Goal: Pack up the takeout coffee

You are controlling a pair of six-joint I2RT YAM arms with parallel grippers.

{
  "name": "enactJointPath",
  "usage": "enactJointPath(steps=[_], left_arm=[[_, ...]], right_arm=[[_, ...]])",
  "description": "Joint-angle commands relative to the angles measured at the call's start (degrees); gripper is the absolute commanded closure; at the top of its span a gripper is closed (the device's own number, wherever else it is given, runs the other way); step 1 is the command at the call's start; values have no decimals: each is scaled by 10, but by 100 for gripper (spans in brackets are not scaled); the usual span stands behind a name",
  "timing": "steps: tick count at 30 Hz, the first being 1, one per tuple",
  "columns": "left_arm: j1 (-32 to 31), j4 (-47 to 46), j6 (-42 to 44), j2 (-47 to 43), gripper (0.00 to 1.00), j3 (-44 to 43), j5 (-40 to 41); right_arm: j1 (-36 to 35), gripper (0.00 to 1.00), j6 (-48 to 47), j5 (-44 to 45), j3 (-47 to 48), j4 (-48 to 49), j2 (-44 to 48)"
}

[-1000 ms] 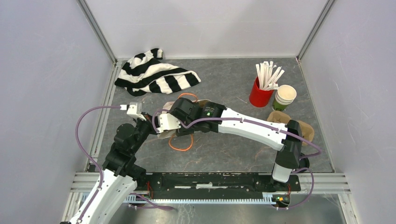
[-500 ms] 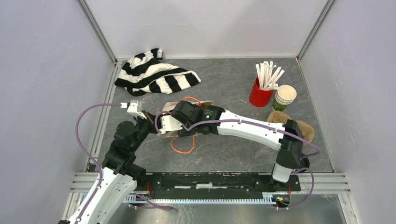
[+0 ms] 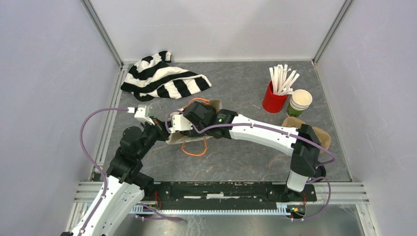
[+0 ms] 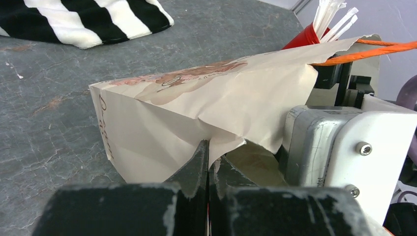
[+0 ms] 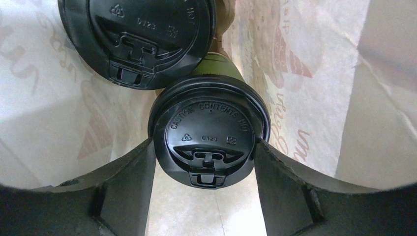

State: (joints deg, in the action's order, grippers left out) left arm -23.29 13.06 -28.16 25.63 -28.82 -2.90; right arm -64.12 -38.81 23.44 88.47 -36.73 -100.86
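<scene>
Holding a small green paper cup with a round black lid (image 5: 211,130), my right gripper (image 5: 204,147) sat inside the pale paper bag (image 4: 162,123). Its lid faced my hand, its body pointing deeper in, beside the other lidded cup (image 5: 137,34). My left gripper (image 4: 210,152) pinched the bag's edge.

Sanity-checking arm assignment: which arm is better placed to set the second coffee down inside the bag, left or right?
Right. The right pincer is inside the paper bag, clamped on the second cup beside the first cup. The left pincer is shut on the bag's edge, so it's busy.
</scene>
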Motion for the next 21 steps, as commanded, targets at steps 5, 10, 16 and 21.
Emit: enactJointPath(steps=[5,10,16,21], left_arm=[[-3,36,16,-2,98,-34,-13],[-2,36,17,-1,98,-31,-16],[-3,33,21,3,98,-30,-23],[-2,33,24,3,98,-31,-25]], right_arm=[[4,63,33,-54,6,-23,65],[5,63,42,-54,-16,-36,92],[5,64,42,-65,-37,-32,95],[5,65,34,-106,-30,-53,85]])
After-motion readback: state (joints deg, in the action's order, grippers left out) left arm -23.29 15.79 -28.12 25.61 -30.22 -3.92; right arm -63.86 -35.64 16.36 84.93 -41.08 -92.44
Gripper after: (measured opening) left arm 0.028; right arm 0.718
